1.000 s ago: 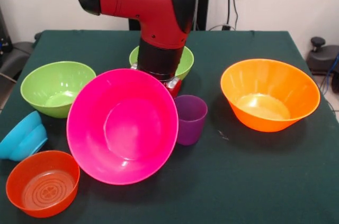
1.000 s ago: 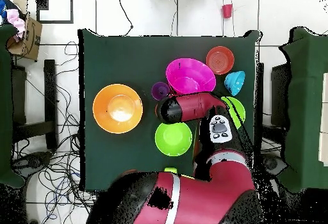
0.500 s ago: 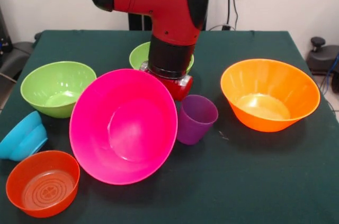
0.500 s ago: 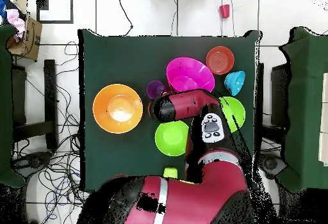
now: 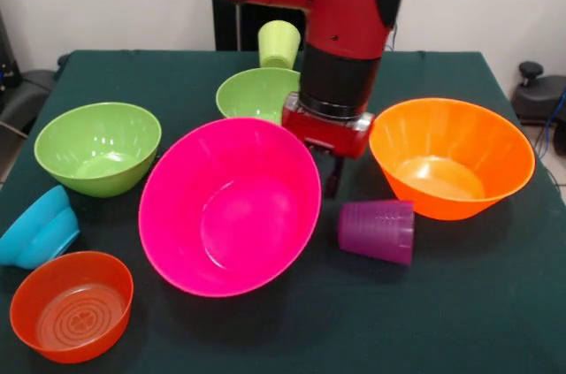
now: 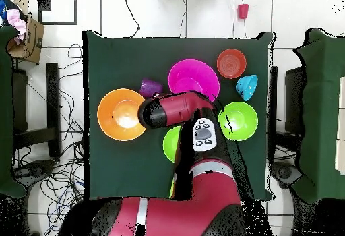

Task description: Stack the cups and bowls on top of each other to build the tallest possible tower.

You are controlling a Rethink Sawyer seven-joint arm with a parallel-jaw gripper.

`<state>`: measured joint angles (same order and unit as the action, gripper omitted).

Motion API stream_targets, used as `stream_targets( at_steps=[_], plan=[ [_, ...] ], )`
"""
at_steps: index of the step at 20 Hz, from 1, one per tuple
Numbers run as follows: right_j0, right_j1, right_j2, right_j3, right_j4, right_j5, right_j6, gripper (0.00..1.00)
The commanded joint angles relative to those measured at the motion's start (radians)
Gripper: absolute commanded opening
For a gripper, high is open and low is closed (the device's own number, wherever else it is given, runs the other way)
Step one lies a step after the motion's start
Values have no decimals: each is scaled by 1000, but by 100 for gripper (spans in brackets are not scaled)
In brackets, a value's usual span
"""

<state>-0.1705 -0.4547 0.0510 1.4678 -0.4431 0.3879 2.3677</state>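
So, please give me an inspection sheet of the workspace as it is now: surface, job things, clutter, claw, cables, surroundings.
Surface: dark green table, no tower on it yet.
Job things: pink bowl tilted; orange bowl upright; two green bowls; blue bowl on its side; red bowl upright; purple cup lying on its side; green cup at the far edge.
Clutter: nothing seen.
Claw: low between the pink bowl and orange bowl, holding nothing; open or shut cannot be told.
Cables: many on the floor beside the table.
Surroundings: red cup on the floor; cardboard box.
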Motion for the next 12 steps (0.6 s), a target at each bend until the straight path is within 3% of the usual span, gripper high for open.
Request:
stream_targets(
  at_steps=[1,12],
  plan=[
    [48,-5,99,76,80,7,90,100],
    [184,8,29,58,180,-12,173,100]
  ],
)
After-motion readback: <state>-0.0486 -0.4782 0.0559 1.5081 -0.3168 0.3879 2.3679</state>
